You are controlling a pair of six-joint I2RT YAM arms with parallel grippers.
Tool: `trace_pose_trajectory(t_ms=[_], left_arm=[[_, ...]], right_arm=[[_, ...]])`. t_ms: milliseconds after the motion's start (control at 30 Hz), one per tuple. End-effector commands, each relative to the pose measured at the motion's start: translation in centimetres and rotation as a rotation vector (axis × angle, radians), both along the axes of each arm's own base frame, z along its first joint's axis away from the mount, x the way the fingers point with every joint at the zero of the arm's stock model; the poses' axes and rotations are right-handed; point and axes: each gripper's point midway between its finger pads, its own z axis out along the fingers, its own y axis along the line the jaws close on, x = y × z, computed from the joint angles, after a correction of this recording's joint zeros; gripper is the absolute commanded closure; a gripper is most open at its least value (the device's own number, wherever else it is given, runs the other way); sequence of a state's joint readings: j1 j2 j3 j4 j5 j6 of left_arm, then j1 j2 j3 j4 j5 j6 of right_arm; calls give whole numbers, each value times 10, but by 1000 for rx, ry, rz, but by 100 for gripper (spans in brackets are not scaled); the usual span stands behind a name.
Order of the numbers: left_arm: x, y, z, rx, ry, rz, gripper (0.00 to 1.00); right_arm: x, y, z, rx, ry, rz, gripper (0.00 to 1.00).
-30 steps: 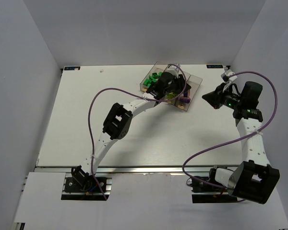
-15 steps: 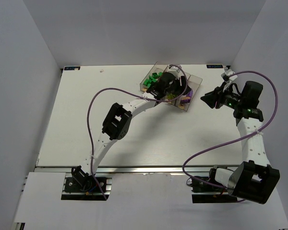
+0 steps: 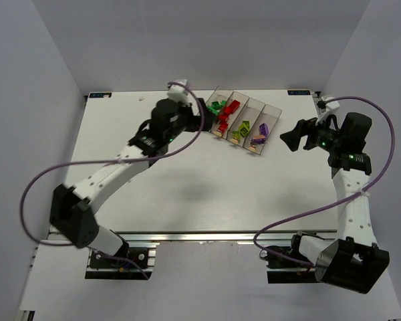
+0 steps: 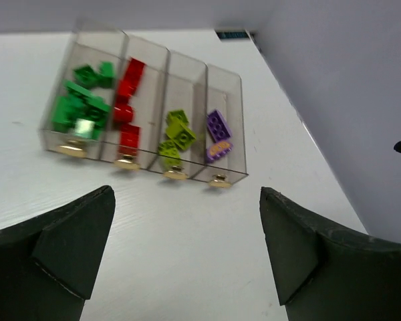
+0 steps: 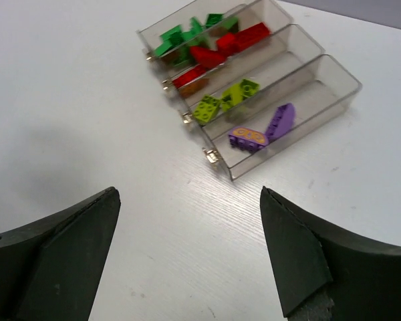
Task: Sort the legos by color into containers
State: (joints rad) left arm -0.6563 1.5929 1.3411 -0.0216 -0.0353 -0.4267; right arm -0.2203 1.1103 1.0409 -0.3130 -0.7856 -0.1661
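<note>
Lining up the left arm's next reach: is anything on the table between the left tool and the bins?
Nothing visible. Only bare table lies between the open left tool and the bins; every lego in view sits inside a bin.

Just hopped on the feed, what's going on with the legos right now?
Neither arm is handling anything. The left pincer and right pincer are both open and empty, hovering over the table short of the containers. The four bins hold green legos, red legos, yellow-green legos and purple legos, one colour each. No loose brick shows on the table, so the sort looks finished.
</note>
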Motion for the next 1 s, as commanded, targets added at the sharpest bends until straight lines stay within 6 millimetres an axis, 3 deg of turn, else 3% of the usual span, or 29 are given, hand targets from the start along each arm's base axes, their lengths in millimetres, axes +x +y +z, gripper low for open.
trace_pose_trajectory(t_ms=[0, 33, 67, 100, 133, 233, 267, 333, 533, 967], left_arm=[[-33, 52, 4, 57, 0, 60, 2], [-43, 63, -11, 85, 36, 67, 2], [-50, 71, -11, 88, 42, 79, 2], [-61, 81, 4, 67, 16, 87, 2], [-68, 88, -7, 79, 42, 94, 2], [-86, 100, 2, 31, 33, 105, 2], [-91, 103, -6, 30, 46, 107, 2], [-99, 108, -3, -3, 47, 120, 2], [-110, 120, -12, -16, 58, 145, 2], [-107, 114, -16, -8, 89, 137, 2]], right_arm=[[10, -26, 18, -7, -47, -235, 11], [9, -28, 20, -33, -62, -241, 11], [8, -31, 17, -47, -54, -254, 11], [4, -31, 10, -50, -11, -254, 11], [4, -31, 9, -60, 4, -249, 11], [-6, -26, -4, -56, 84, -218, 11], [-9, -23, -5, -52, 90, -197, 11], [-13, -20, -4, -52, 88, -188, 10], [-19, -30, -1, -54, 54, -276, 11], [-28, -40, -9, -76, 83, -351, 10]])
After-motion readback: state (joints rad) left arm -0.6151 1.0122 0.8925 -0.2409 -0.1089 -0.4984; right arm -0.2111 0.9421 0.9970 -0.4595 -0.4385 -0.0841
